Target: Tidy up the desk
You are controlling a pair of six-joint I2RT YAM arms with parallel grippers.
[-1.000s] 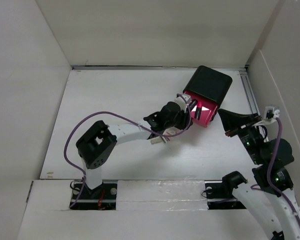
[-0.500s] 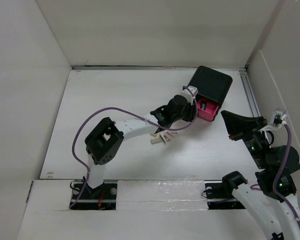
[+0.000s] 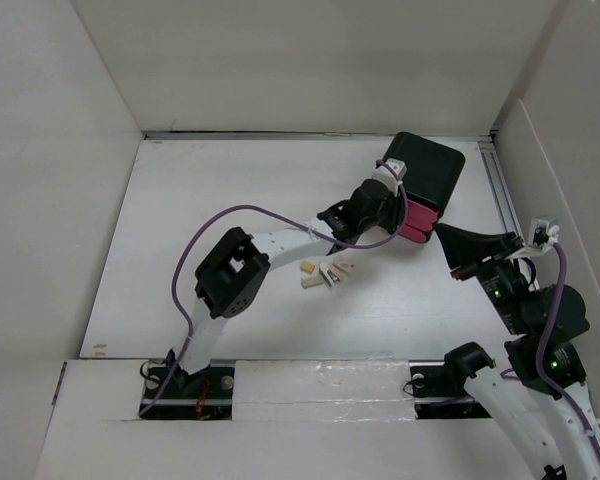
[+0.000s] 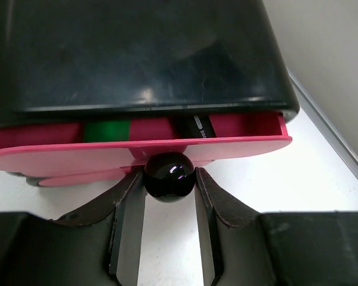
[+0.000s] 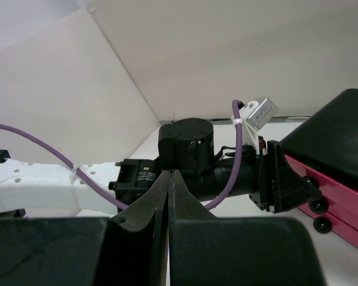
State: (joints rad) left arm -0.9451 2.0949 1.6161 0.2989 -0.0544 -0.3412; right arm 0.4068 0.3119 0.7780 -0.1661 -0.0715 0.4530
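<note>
Gripping the round black knob [image 4: 169, 174] of a pink drawer [image 4: 137, 156], the left gripper [image 4: 169, 186] has one finger on each side of the ball, jaws closed on it. The drawer is the top one of a black cube-shaped box [image 3: 426, 168] and stands out a little from the box front. In the gap, from the left wrist view, a green item [image 4: 107, 130] and a dark item with white lettering [image 4: 200, 126] lie inside; what they are I cannot tell

The desk [image 3: 210, 215] – a plain white tabletop walled in white – lies under both arms, with the box at its far right corner. The left arm reaches diagonally across it to the box front

The right gripper [image 5: 168, 177] is shut with nothing between its fingers, raised off the desk just right of the box and aimed toward the left wrist. Its camera also catches two lower black knobs [image 5: 320, 215] on the pink drawer fronts below

A few small pale pieces [image 3: 322, 274] lie loose on the desk near the left forearm – too small to name
</note>
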